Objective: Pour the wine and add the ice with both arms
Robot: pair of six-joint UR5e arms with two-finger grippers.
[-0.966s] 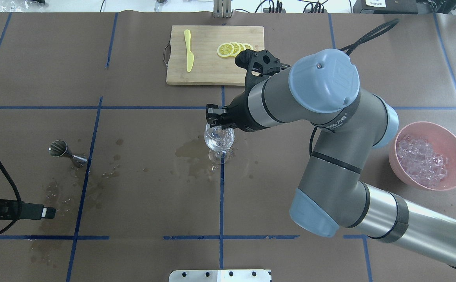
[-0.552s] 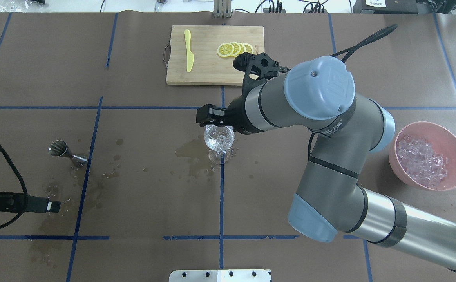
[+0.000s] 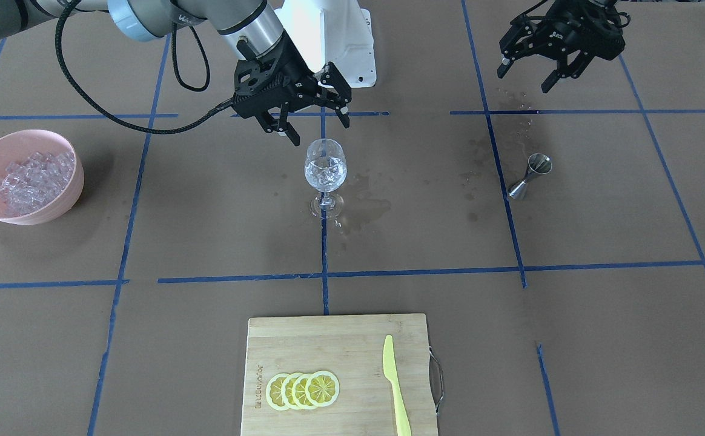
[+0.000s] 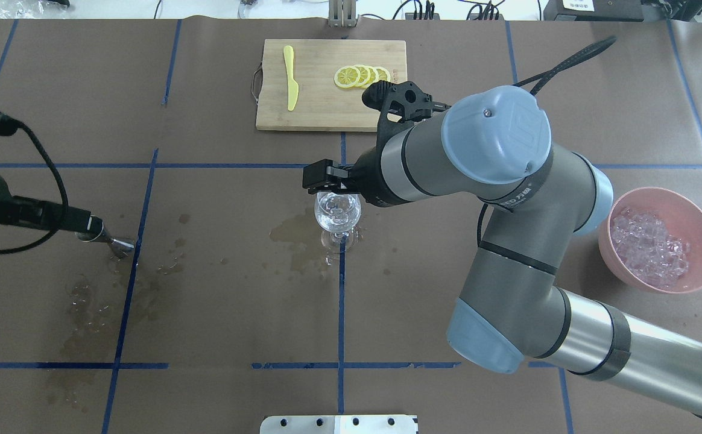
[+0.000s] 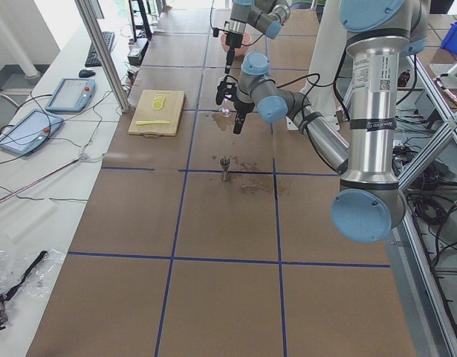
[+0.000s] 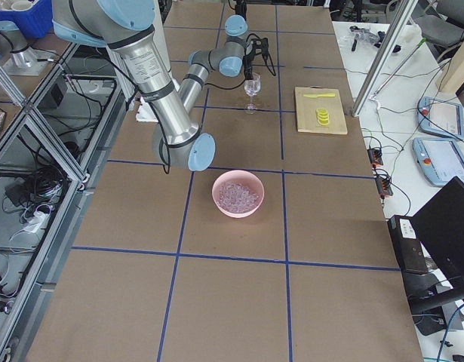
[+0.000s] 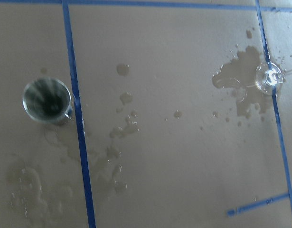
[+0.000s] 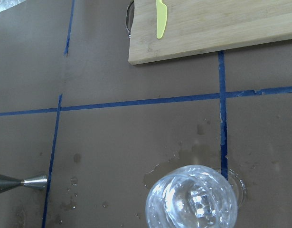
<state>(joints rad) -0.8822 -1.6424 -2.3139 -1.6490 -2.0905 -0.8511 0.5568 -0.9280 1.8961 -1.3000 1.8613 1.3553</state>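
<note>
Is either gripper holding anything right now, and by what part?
Nothing is held. Right gripper open above the wine glass; left gripper open and empty.

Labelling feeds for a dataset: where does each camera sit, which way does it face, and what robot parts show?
Front-facing: across the table, facing the robot; right gripper, left gripper, white base.
Overhead: behind the robot, looking down; right arm, left gripper.
Exterior left: table's left end; left arm near.
Exterior right: table's right end; right arm near.
Left wrist: down onto jigger; no body.
Right wrist: down onto wine glass; no body.
Both wrist views share the jigger.
</note>
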